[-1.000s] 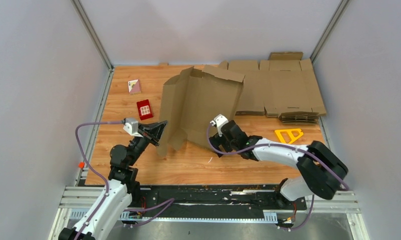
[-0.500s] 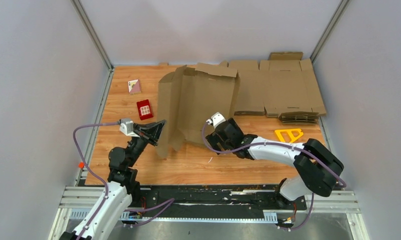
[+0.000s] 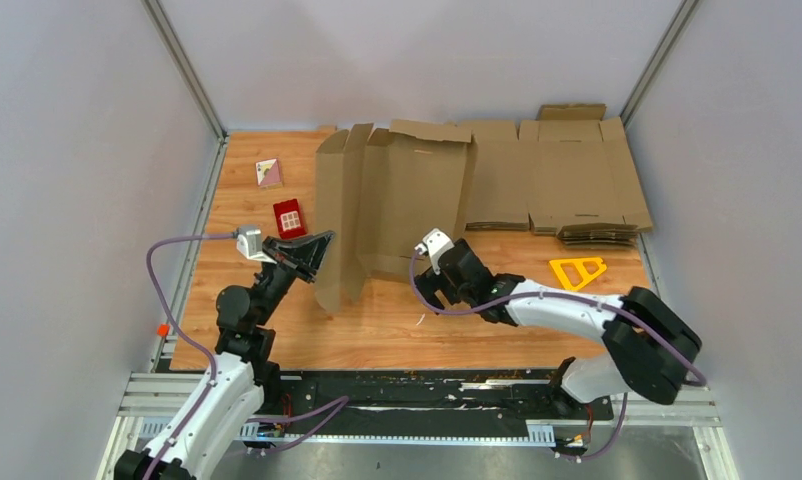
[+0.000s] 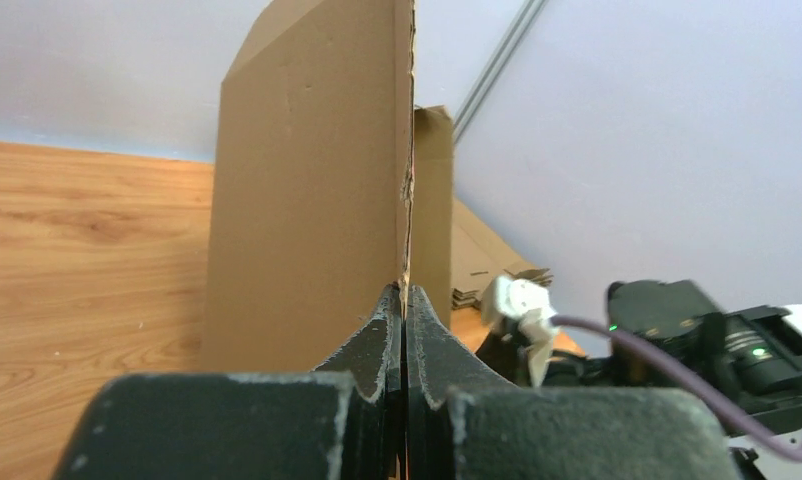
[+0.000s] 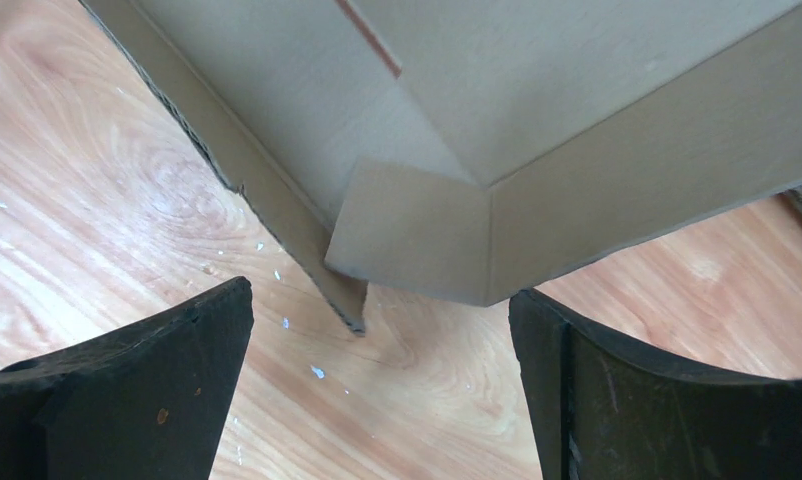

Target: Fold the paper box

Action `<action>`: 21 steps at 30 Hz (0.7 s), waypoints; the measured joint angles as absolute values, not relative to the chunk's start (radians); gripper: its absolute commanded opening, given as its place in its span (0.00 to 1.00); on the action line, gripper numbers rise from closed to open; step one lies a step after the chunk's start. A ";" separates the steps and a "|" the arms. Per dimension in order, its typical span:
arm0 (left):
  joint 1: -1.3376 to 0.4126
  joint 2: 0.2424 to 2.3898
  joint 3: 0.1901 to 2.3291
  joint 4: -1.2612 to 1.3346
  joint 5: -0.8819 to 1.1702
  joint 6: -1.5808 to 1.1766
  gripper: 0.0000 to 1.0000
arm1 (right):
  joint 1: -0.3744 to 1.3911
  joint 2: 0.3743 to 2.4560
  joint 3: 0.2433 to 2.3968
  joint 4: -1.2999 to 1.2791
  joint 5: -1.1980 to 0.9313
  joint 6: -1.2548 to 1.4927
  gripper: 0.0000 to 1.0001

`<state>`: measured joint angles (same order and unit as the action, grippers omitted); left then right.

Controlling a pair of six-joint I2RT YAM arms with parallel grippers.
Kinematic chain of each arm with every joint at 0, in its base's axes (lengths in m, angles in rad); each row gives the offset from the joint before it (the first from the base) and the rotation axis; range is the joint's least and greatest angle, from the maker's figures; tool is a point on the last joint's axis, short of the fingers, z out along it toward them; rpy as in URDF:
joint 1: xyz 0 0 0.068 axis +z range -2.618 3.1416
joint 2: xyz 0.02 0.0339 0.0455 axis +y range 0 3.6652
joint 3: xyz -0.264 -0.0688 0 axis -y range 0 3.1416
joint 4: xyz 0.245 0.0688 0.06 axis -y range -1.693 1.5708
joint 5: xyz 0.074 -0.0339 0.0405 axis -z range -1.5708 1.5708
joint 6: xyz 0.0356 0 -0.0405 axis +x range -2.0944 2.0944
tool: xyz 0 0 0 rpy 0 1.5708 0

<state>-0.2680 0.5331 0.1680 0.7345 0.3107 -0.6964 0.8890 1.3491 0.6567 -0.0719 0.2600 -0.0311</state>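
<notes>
Nearest, the left pincer, matte black and tapered, is pressed together on a thin raw edge of the paper box, clamping its near-left flap. The right pincer stands wide apart, low over the glossy wood-grain table, with a folded corner of the box just beyond its blunt fingers, not gripped. The box, a plain brown sheet creased into panels, stands tilted up mid-table. Behind it to the right lies a pile of flat cardboard sheets. A small red box sits to the left.
</notes>
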 measured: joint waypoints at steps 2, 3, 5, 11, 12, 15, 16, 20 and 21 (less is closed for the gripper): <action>-0.268 0.546 0.173 0.746 0.313 -0.709 0.00 | 0.889 1.417 0.677 -0.084 0.256 -0.032 1.00; -0.268 0.552 0.174 0.753 0.313 -0.718 0.00 | 0.889 1.451 0.690 -0.096 0.254 -0.033 1.00; -0.268 0.559 0.174 0.765 0.313 -0.736 0.00 | 0.891 1.504 0.710 -0.120 0.253 -0.032 1.00; -0.268 0.544 0.206 0.760 0.324 -0.731 0.00 | 0.894 1.500 0.727 -0.134 0.246 -0.028 1.00; -0.268 0.536 0.207 0.759 0.328 -0.723 0.00 | 0.894 1.485 0.727 -0.141 0.243 -0.027 1.00; -0.268 0.516 0.207 0.741 0.341 -0.688 0.00 | 0.887 1.421 0.727 -0.150 0.240 -0.006 1.00; -0.268 0.512 0.207 0.735 0.346 -0.677 0.00 | 0.883 1.397 0.727 -0.153 0.234 0.003 1.00; -0.268 0.509 0.203 0.716 0.369 -0.625 0.00 | 0.862 1.308 0.727 -0.158 0.218 0.041 0.95; -0.268 0.509 0.200 0.718 0.377 -0.615 0.00 | 0.858 1.288 0.727 -0.157 0.214 0.049 0.92</action>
<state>-0.2680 0.5091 0.1997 0.7181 0.3771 -0.6147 0.8581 1.2884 0.7269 -0.1566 0.2142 0.0486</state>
